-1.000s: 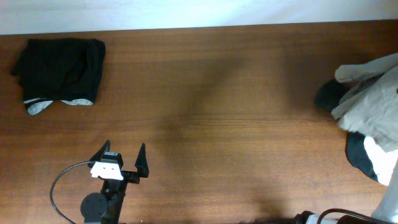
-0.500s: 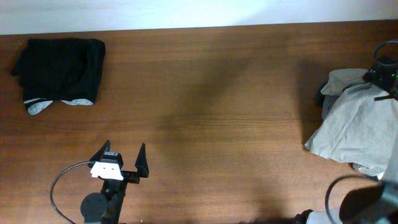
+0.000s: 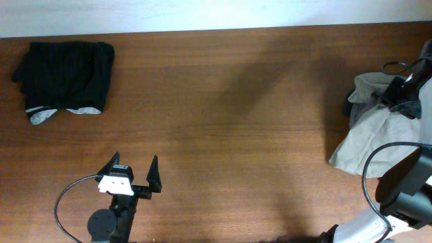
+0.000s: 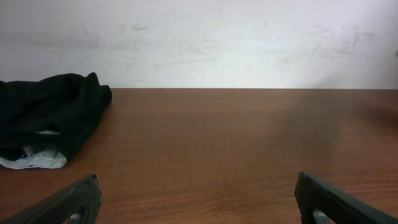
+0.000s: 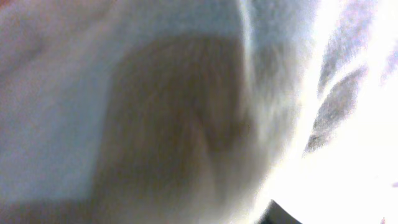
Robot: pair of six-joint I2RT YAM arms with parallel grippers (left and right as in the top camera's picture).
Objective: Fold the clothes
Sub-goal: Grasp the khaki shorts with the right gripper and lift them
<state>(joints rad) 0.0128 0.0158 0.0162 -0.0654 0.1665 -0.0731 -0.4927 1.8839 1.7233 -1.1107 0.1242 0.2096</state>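
Crumpled, soft khaki shorts point(image 3: 364, 138) run far-to-near at the wooden table point(image 3: 236, 101)'s right edge. The left gripper point(image 3: 132, 170) gapes wide; the right gripper point(image 3: 395, 94)'s grip cannot be told.

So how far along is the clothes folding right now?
Done, apparently: the black fabric garment lies in a compact bundle far left. In hand: the right gripper is at the crumpled pale khaki garment, grip unclear. Left: spreading and folding it; the left gripper sits open.
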